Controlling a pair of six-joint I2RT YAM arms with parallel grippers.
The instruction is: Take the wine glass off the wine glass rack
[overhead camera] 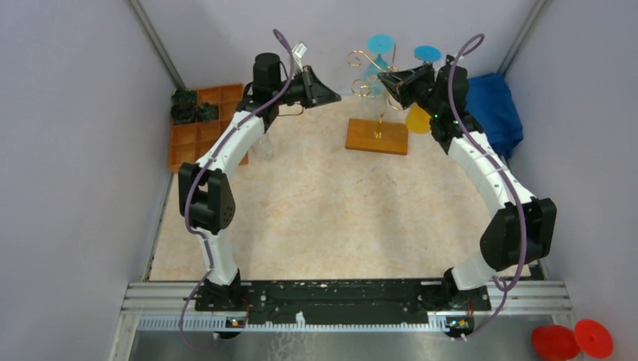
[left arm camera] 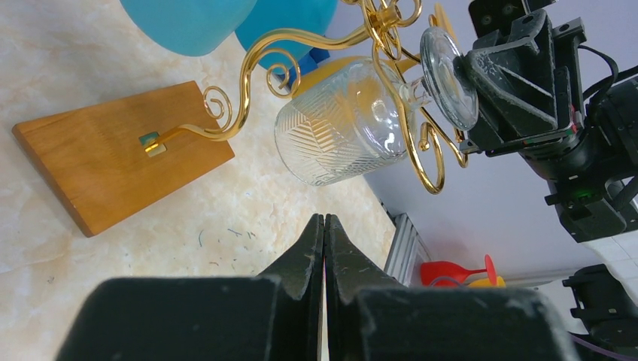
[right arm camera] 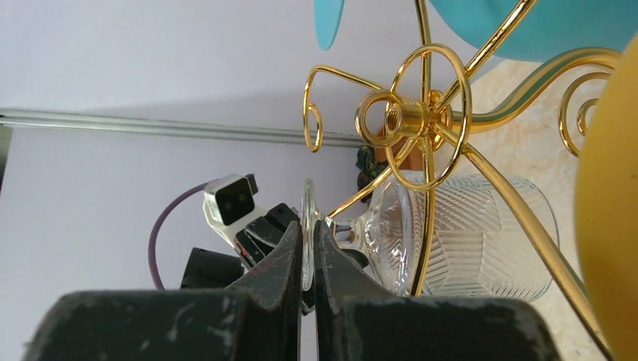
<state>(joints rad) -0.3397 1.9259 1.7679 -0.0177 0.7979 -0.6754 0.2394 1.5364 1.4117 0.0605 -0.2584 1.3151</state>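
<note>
Two arms, two pincers, one gold wire rack on a wooden base. Hung on the rack: one clear wine glass, two blue glasses, one yellow glass. One red glass beyond the table frame at the lower right of the top view, one orange tray at upper left, one blue cloth at upper right. Table hemmed by grey walls on the left, back and right, with a metal rail along the near edge. Rack toward the back, right of centre. Wide bare stretch of table in the middle between the arms, tight quarters only around the rack, yellow glass just beside the right arm. Wine glass clear and short-stemmed, bowl cut with a leaf-like line pattern, foot flat and round, stem caught between the rack's gold wires. Right pincer clamped on the edge of that foot, thin glass disc pressed between the two fingers. Left pincer closed on nothing, tips together, aimed toward the bowl yet clear of it.
</note>
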